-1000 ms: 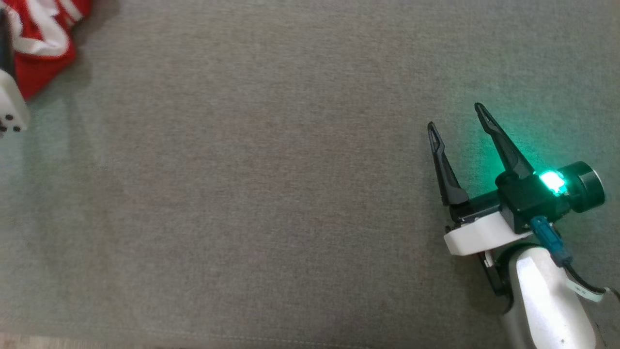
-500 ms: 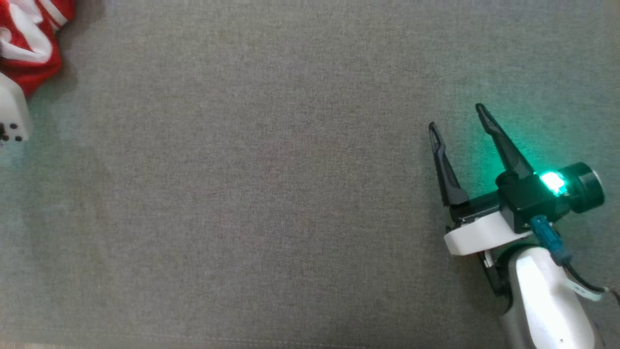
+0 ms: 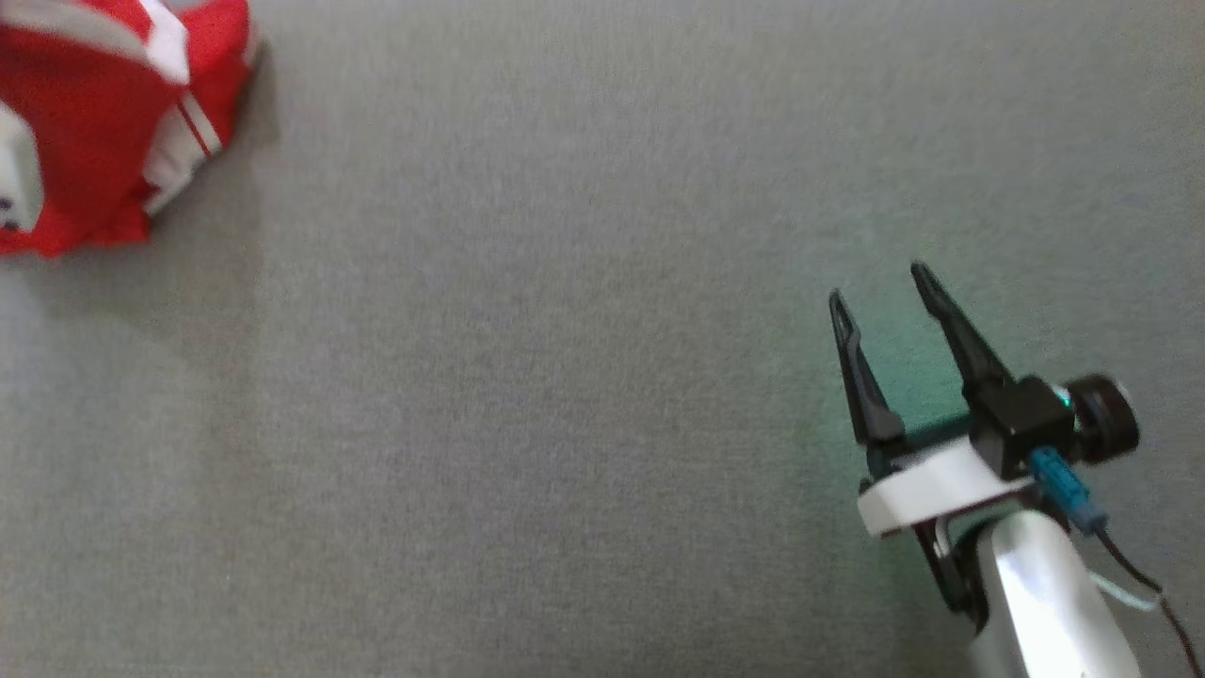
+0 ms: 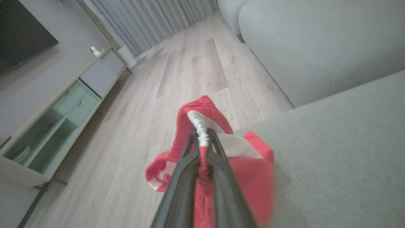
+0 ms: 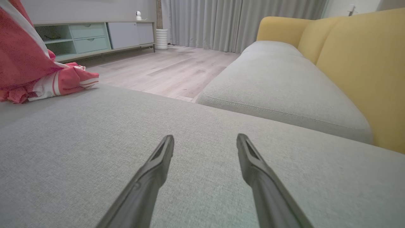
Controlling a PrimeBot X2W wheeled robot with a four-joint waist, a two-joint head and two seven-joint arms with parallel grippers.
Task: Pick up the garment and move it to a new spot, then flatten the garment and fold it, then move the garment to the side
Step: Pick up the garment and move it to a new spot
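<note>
The garment point(image 3: 94, 122) is red with white stripes and lies bunched at the far left of the grey cushion. In the left wrist view my left gripper point(image 4: 202, 134) is shut on a red and white fold of the garment point(image 4: 202, 110), and the cloth hangs below the fingers. The right wrist view shows the garment point(image 5: 28, 69) lifted at the left, its lower part resting on the cushion. My right gripper point(image 3: 875, 282) hovers open over the cushion at the lower right, far from the cloth, with nothing between its fingers point(image 5: 158, 164).
The grey cushion point(image 3: 565, 377) spreads wide between the two arms. A yellow-backed sofa point(image 5: 348, 63) with a grey seat stands beyond it. Past the cushion's left edge are wooden floor point(image 4: 133, 133) and a low cabinet point(image 4: 63, 107).
The left gripper has shut on the garment and raised it, so more red cloth shows at the upper left. The head view has shifted, and the right gripper sits a little lower in it.
</note>
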